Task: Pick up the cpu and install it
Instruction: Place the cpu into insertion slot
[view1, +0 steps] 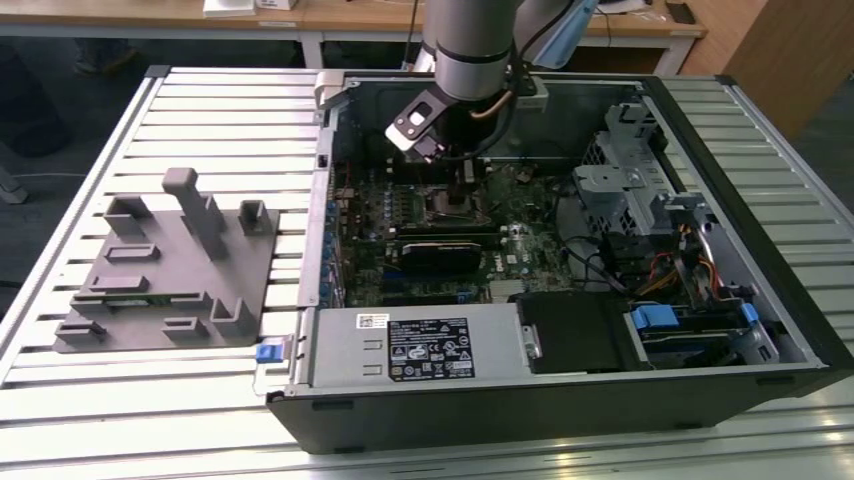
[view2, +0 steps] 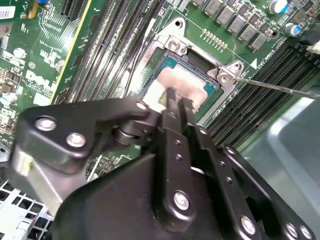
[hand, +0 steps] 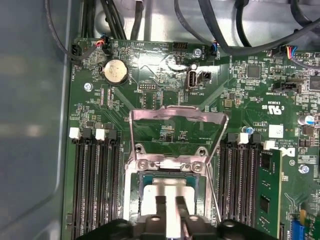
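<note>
Gripper (hand: 170, 200) narrowly parted over cpu (hand: 167, 186) in socket (hand: 133, 192), exterior view adds grey fixture (view1: 167, 270)

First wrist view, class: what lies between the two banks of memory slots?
In the first wrist view, the socket holding the cpu, its metal frame swung up; the end effector is over the cpu.
</note>
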